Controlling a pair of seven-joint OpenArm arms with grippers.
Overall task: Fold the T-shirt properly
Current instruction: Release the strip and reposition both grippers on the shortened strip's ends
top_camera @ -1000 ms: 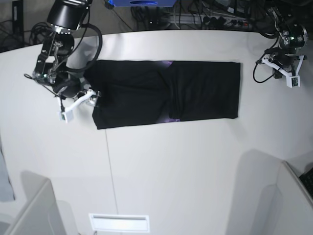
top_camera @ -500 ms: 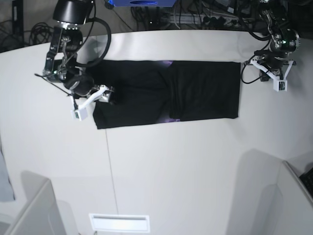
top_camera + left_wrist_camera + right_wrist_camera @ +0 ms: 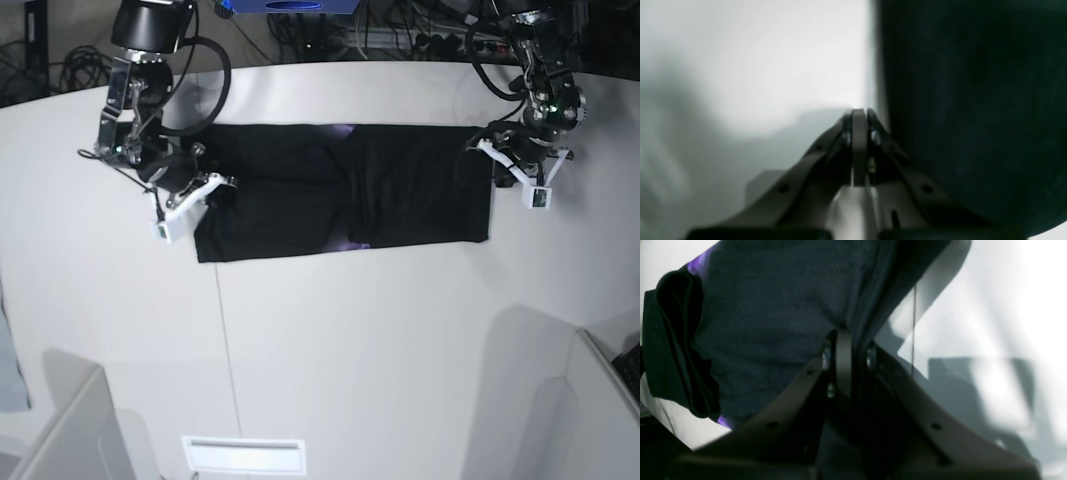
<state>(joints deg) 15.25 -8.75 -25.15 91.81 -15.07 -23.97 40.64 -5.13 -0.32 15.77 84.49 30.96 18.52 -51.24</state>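
The black T-shirt (image 3: 400, 185) lies flat on the white table (image 3: 350, 350) as a long folded band, with slivers of purple print (image 3: 352, 243) showing at its middle fold. My right gripper (image 3: 222, 190) is at the band's left end. In the right wrist view its jaws (image 3: 853, 340) are shut on a raised ridge of the T-shirt (image 3: 773, 323). My left gripper (image 3: 487, 150) hovers at the band's right edge. In the left wrist view it (image 3: 860, 113) is shut on nothing, just beside the T-shirt (image 3: 973, 100) hem.
Cables and a power strip (image 3: 450, 40) run behind the table's back edge. A white slotted plate (image 3: 243, 455) sits at the front edge. Grey partitions stand at the lower left (image 3: 60, 430) and lower right (image 3: 590, 410). A thin seam (image 3: 222, 330) crosses the tabletop.
My right gripper slid onto the shirt's left end and went from open to shut on the cloth. My left arm swung down and inward to the shirt's right edge, staying shut.
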